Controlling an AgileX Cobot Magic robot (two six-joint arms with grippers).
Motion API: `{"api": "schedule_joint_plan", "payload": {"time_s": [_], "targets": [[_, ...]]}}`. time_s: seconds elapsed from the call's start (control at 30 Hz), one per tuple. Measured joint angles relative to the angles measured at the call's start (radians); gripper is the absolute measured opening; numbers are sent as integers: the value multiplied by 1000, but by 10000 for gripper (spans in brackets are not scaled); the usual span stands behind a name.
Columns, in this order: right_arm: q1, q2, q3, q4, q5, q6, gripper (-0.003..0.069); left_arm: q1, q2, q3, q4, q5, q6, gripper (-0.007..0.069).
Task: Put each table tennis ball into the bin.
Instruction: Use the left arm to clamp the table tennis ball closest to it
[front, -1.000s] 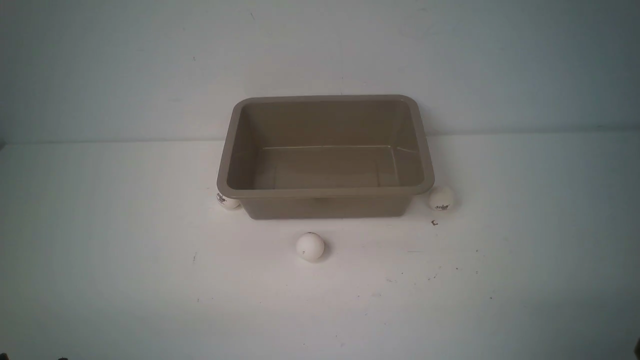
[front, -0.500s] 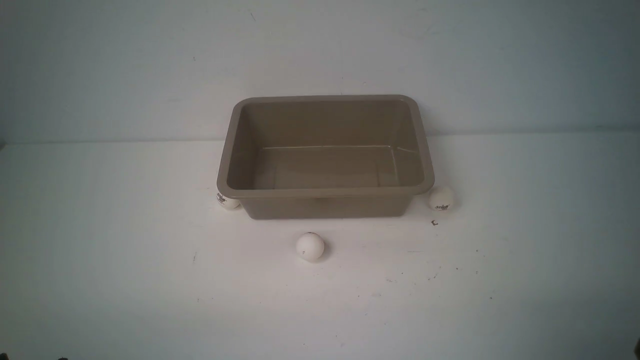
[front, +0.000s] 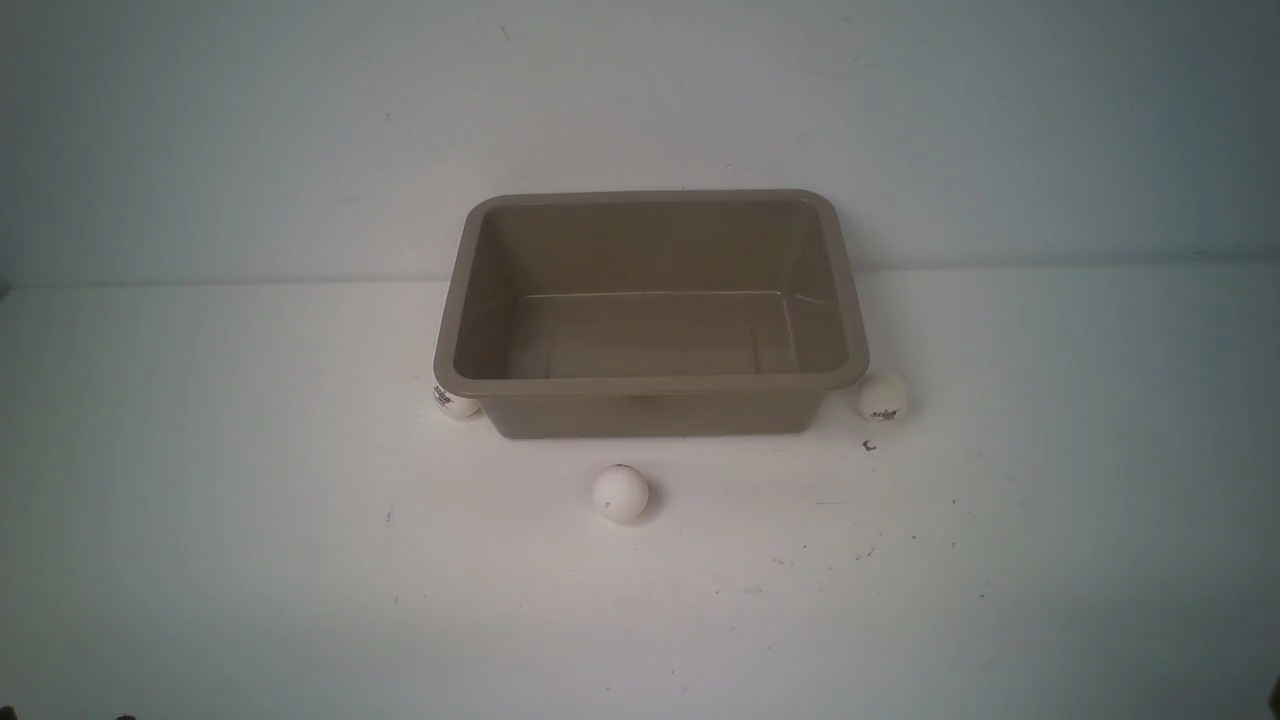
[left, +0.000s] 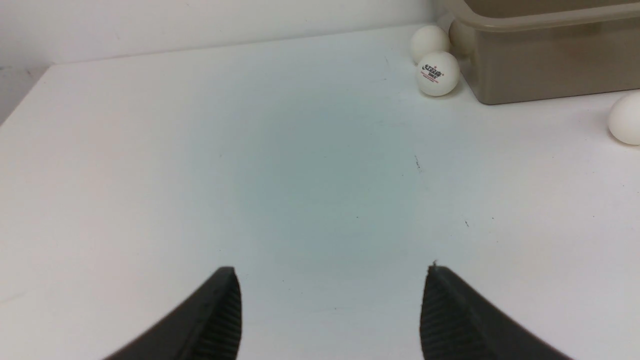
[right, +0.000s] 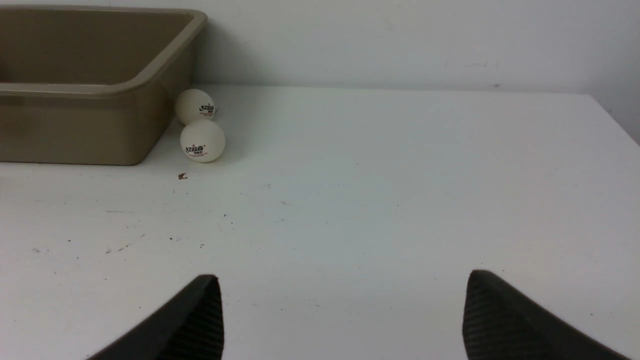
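Nothing has moved over the last second: both arms and every ball sit as they did. Left gripper (left: 330, 310) hangs low over the bare desk (left: 200, 150), jaws parted with nothing between them. Well ahead of it a logo-printed table tennis ball (left: 438, 73) lies just beside one near corner of the bin (left: 540, 70). A second ball (left: 429, 42) sits close behind that one, and a plain ball (left: 626, 119) lies farther across, apart from the bin's near wall. Right gripper (right: 345, 315) is spread wide and empty too. Well ahead of it a nearer printed ball (right: 202, 140) and a farther printed ball (right: 195, 106) lie one behind the other by the bin's other near corner. In the front view the bin holds nothing, so I judge the task barely begun: all five balls that show are still to be picked up, and neither gripper is near one.
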Motion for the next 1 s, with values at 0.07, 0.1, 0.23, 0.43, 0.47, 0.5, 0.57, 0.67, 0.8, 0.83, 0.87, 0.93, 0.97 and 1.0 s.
{"api": "schedule_joint_plan", "payload": {"time_s": [0.07,0.1,0.23,0.43,0.47,0.5,0.57,0.67,0.8,0.83,0.87,0.93,0.97,1.0], "targets": [[0,0,0,0,0,0,585,0,0,0,0,0,0,436],[0,0,0,0,0,0,585,0,0,0,0,0,0,436],[0,0,0,0,0,0,585,0,0,0,0,0,0,436],[0,0,5,40,-39,0,585,0,0,0,0,0,0,436],[0,0,0,57,-39,0,585,0,0,0,0,0,0,436],[0,0,-14,68,-30,0,585,0,0,0,0,0,0,436],[0,0,-51,78,-13,0,585,0,0,0,0,0,0,436],[0,0,-147,80,19,0,585,0,0,0,0,0,0,436],[0,0,-313,96,102,0,585,0,0,0,0,0,0,436],[0,0,-366,108,156,0,585,0,0,0,0,0,0,436],[0,0,-394,115,185,0,585,0,0,0,0,0,0,436],[0,6,-454,132,259,0,585,0,0,0,0,0,0,436],[0,10,-472,136,285,0,585,0,0,0,0,0,0,436],[0,13,-494,140,313,0,585,0,0,0,0,0,0,436]]}}
